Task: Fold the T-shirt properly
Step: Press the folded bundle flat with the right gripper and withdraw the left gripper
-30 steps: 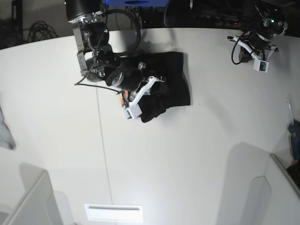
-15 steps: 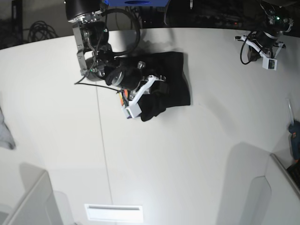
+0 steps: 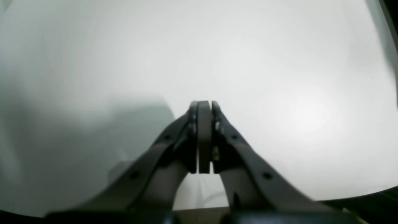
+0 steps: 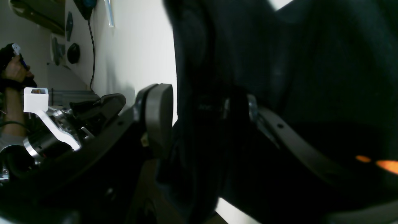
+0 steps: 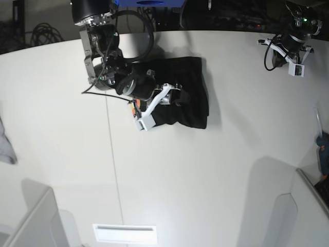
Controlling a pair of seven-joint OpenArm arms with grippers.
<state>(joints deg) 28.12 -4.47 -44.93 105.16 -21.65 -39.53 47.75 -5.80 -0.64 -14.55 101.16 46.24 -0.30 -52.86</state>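
At about nine o'clock on the white table [image 5: 169,180] a small light-grey cloth [image 5: 5,144] lies at the edge; toward eleven o'clock the right arm reaches down over the T-shirt [image 5: 193,100], a black folded bundle lying flat at about twelve o'clock of the table; the right pincer [image 4: 202,118] stands with its jaws parted, black cloth bunched between them and touching the right-hand finger [image 4: 158,115] only loosely if at all, so whether it grips the T-shirt I cannot tell; an orange patch of print [image 4: 385,165] shows low in the wrist view; at about two o'clock, well apart from the shirt, the left pincer [image 3: 203,107] hangs over bare table with its pads pressed together, closed on nothing.
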